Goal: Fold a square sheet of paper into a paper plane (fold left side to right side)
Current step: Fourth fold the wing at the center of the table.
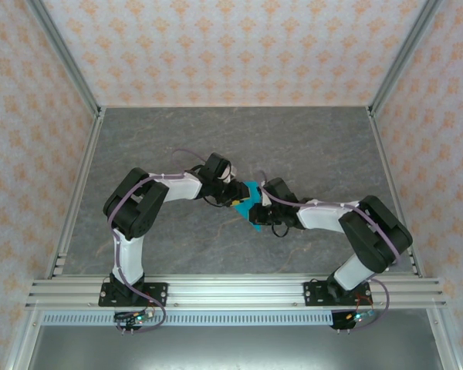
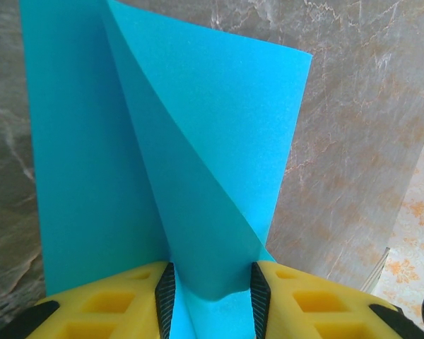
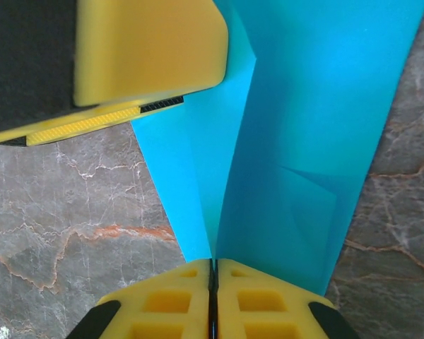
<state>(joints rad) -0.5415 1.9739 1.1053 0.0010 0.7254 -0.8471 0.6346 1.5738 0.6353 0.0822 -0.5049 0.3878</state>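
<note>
The square sheet of paper (image 1: pixel 251 193) is bright cyan-blue and sits at the table's centre between both grippers. In the left wrist view the sheet (image 2: pixel 198 141) curls up, one flap bent over diagonally. My left gripper (image 2: pixel 212 282) stands open, its yellow fingers (image 2: pixel 120 300) apart with the curled fold between the pads. In the right wrist view the sheet (image 3: pixel 304 127) rises as a V with a small diagonal crease. My right gripper (image 3: pixel 213 265) is shut on the V's bottom fold. A left-arm finger (image 3: pixel 148 49) rests on the sheet's far end. From above, the left gripper (image 1: pixel 238 202) and right gripper (image 1: pixel 259 210) almost meet.
The grey marbled tabletop (image 1: pixel 177 146) has patterned walls on three sides. An aluminium rail (image 1: pixel 231 291) with both arm bases runs along the near edge. Both arms bend inward toward the centre.
</note>
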